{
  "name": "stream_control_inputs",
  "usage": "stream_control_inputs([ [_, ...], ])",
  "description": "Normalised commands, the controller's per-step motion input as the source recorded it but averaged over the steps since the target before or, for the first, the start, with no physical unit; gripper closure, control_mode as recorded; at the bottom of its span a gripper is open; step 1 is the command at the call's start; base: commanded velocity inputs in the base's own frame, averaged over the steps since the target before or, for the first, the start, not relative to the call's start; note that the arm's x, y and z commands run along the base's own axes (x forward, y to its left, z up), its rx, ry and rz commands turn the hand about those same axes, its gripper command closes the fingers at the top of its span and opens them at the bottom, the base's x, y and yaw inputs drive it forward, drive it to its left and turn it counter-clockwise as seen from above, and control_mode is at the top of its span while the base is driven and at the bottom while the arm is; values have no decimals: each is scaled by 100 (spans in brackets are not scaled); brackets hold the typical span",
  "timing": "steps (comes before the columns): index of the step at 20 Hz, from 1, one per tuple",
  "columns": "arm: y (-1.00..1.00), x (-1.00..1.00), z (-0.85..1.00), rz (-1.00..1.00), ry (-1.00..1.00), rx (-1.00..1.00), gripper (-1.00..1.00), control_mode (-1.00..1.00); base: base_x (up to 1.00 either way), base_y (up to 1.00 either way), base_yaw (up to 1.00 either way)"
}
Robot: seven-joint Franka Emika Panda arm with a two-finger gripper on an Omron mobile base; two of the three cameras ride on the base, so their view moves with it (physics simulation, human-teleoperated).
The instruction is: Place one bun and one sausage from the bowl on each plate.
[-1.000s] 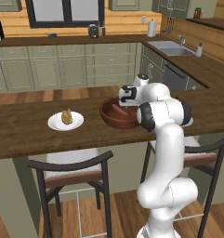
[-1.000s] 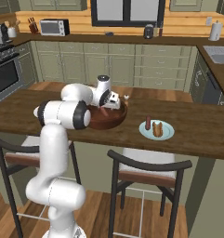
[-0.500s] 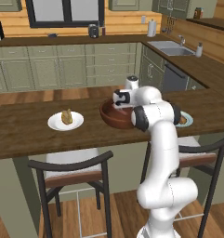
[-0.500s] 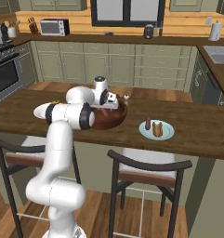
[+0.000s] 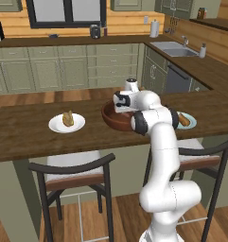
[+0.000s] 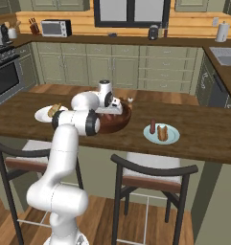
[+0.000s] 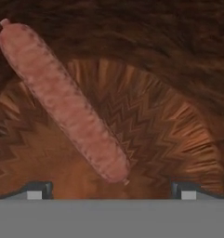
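Inside bowl (image 7: pixel 178 69): gripper (image 7: pixel 111 190), newly lowered from above the rim, jaws spread wide, holding nothing. Sausage (image 7: pixel 67 102) lies diagonally on the wood ahead. White plate (image 5: pixel 56 126) has only a bun; sausage pickup pending.

The kitchen is lit evenly and softly, with no glare seen. Faint shadows are cast under the stools (image 5: pixel 77 172) and the tabletop (image 6: pixel 203 136) edge. The hand view is rendered dimmer and blurred, the bowl (image 7: pixel 169 69) grain smeared toward its dark upper edge.
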Motion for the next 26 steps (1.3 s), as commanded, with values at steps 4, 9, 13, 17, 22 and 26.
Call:
stream_control_inputs([
  [4,0,9,-19,0,0,0,-100,-100,0,0,0],
  [9,2,10,-49,0,-4,-2,-100,-100,0,0,0],
  [13,0,44,-15,0,-17,0,-100,-100,0,0,0],
  [17,0,19,-42,0,-6,-2,100,-100,0,0,0],
  [22,0,-5,-16,0,-2,0,100,-100,0,0,0],
  [26,0,-59,-14,0,0,-1,100,-100,0,0,0],
])
